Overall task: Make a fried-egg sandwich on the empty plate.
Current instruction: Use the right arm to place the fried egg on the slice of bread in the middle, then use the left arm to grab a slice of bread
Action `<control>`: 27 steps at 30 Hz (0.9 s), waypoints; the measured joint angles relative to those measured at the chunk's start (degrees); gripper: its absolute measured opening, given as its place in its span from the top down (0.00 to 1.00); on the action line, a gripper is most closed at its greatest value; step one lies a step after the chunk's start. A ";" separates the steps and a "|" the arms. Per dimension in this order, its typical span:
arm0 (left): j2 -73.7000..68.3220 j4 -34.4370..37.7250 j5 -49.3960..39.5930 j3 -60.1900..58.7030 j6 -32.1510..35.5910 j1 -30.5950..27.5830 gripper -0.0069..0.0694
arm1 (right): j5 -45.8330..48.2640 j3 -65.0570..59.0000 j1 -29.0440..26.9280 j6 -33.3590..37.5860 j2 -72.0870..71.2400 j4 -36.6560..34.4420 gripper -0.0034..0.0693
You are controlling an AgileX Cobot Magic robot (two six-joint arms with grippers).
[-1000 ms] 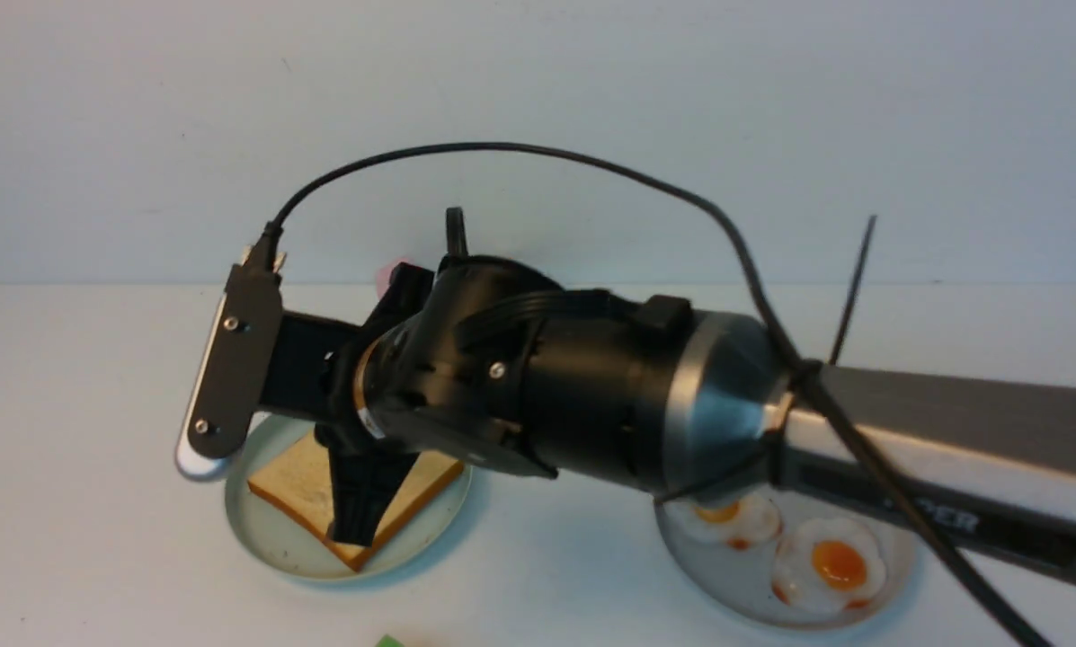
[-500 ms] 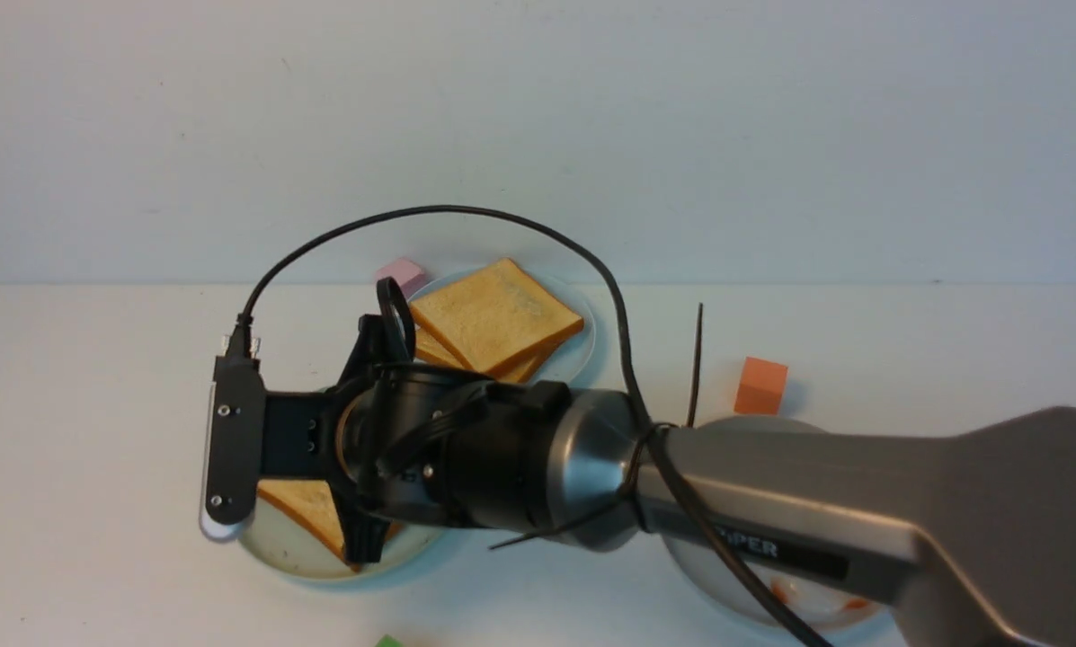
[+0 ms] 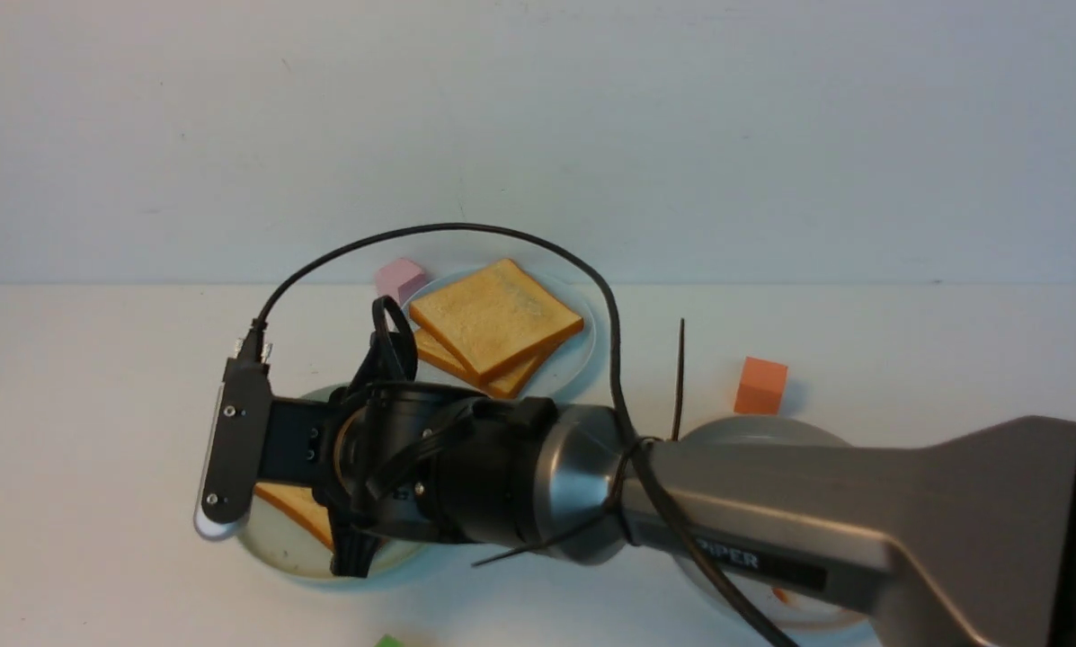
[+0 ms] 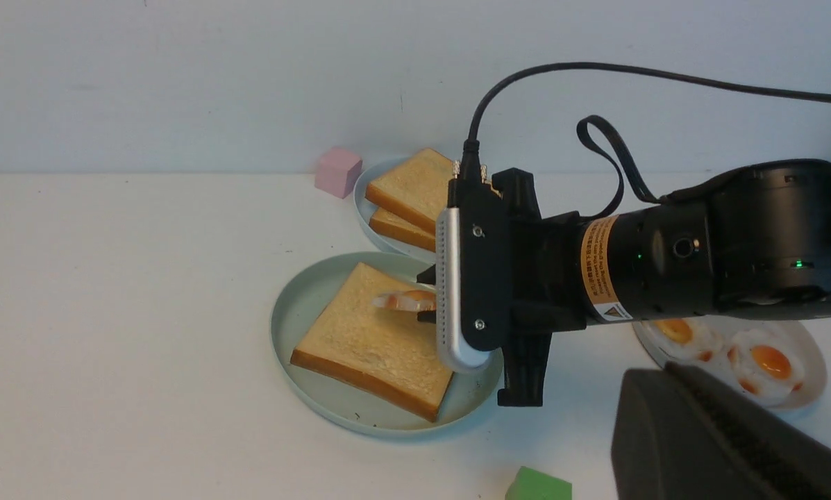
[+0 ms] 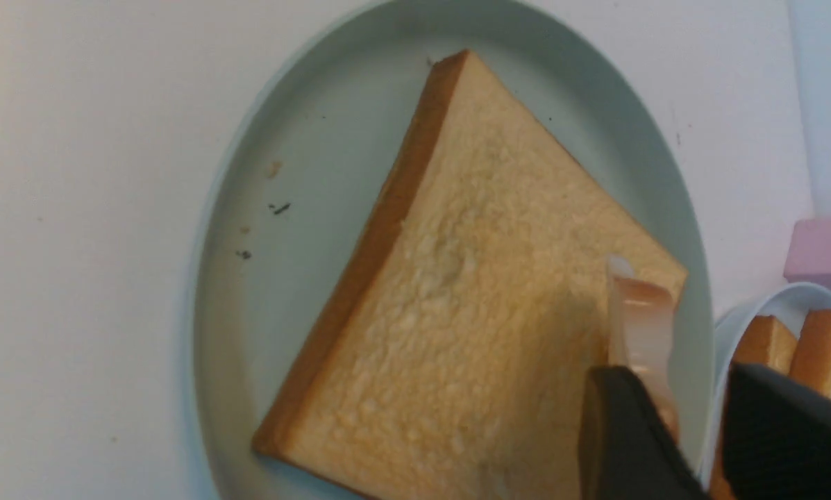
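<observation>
The empty plate (image 4: 297,305), pale mint green, holds one toast slice (image 4: 366,340) and sits front left in the front view (image 3: 277,548). My right gripper (image 5: 693,389) hangs low over that toast's edge, jaws apart, with bare plate showing in the gap. A fried egg (image 5: 637,326) stands edge-on against one finger, just above the toast; in the left wrist view the egg (image 4: 398,301) pokes out beside the wrist camera. My left gripper (image 4: 658,375) is shut and empty, off to the side above the table.
Two stacked toast slices (image 3: 493,314) lie on a bluish plate behind. A grey plate (image 4: 811,375) to the right holds two fried eggs (image 4: 769,361). Pink cube (image 3: 400,276), orange cube (image 3: 760,385) and green cube (image 4: 536,486) stand on the table. The right arm covers much of the front view.
The right arm has dropped lower over the mint plate, uncovering the toast stack behind. Its jaws have parted from around the egg.
</observation>
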State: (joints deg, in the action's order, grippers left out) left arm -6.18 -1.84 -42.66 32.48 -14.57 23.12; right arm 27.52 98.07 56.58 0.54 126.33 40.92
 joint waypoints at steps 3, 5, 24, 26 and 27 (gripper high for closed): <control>0.00 0.00 0.00 0.00 0.00 0.00 0.92 | 1.30 0.00 0.29 -1.13 0.00 -2.50 0.31; 0.00 0.00 0.00 0.00 0.00 0.00 0.92 | 2.33 0.00 0.85 -1.20 0.00 -4.02 0.17; -13.12 3.45 -6.30 0.00 1.94 0.00 0.92 | 37.82 0.23 7.38 -2.25 -24.18 -13.64 0.66; -21.24 6.03 -4.69 0.00 4.88 0.00 0.92 | 42.17 0.30 5.04 -3.69 -29.27 -16.81 0.83; -25.90 8.28 -2.13 0.05 6.74 0.00 0.92 | 42.91 0.24 3.84 -4.39 -31.19 -18.29 0.90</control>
State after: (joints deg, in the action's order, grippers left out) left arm -32.09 6.44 -44.79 32.53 -7.83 23.12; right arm 70.43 98.31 60.42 -3.86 95.14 22.63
